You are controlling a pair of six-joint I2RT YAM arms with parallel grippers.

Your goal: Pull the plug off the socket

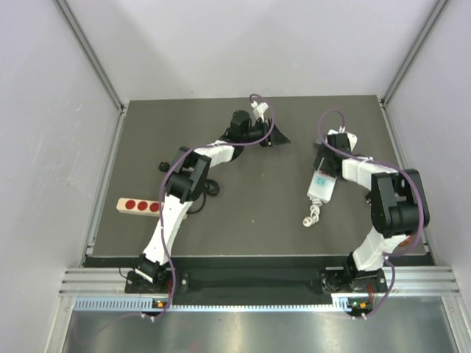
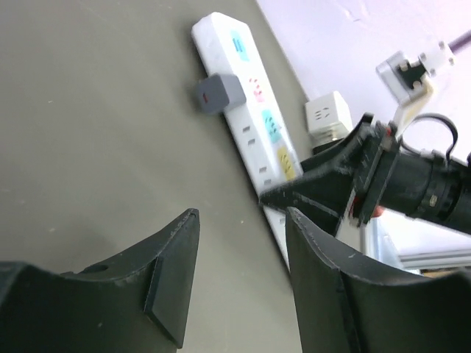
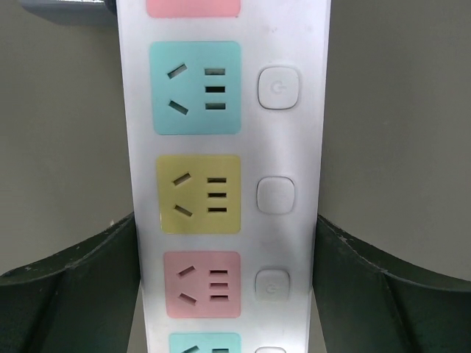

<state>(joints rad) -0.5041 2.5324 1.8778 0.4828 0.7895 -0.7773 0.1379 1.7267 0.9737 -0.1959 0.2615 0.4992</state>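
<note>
The socket is a long white strip with pink, cyan and yellow outlet faces; it lies right of centre on the dark table. My right gripper is shut on it, one finger against each long side. In the left wrist view a grey plug with a red spot sits in the socket, beyond the spot where my right gripper clamps it. My left gripper hovers open over bare table, short of the strip and the plug, with nothing between its fingers. From above, the left gripper is left of the right gripper.
A beige strip with red round spots lies at the table's left edge. The socket's short white cord coils toward the near side. A white cube adapter sits just beyond the socket. A black cable lies by the left arm.
</note>
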